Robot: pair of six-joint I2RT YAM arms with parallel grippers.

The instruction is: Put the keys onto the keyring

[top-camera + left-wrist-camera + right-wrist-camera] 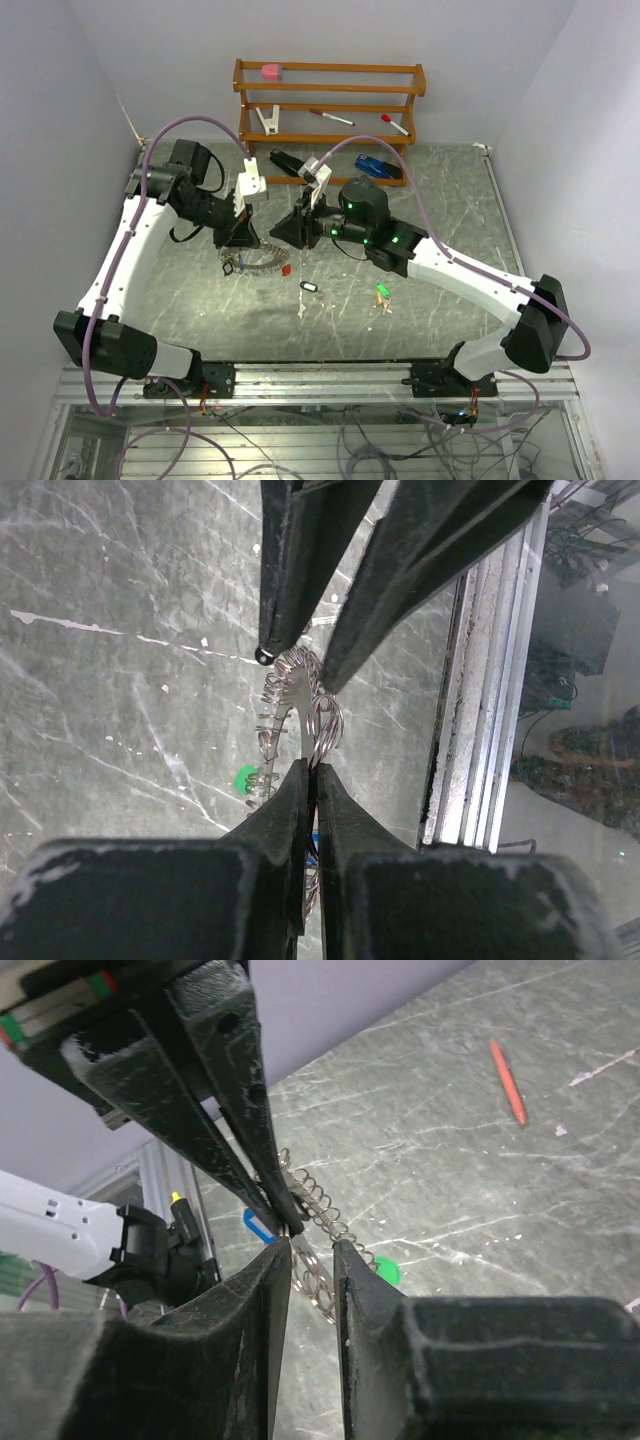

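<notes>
- Left gripper point(312, 768) was clamped shut on a wire loop of the keyring point(283, 705).
- Right gripper point(312, 1252) straddled the same wire, fingers slightly apart; whether it pinched could not be told.
- Black key point(308, 287) and green key point(381, 290) lay loose on the table point(440, 200) nearby.

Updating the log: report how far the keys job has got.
Done: the keyring already looks part-loaded. In hand: the left gripper is shut on its wire, and the right gripper is slightly open around it. To do: the red key, black key and green key lie loose on the table.
</notes>
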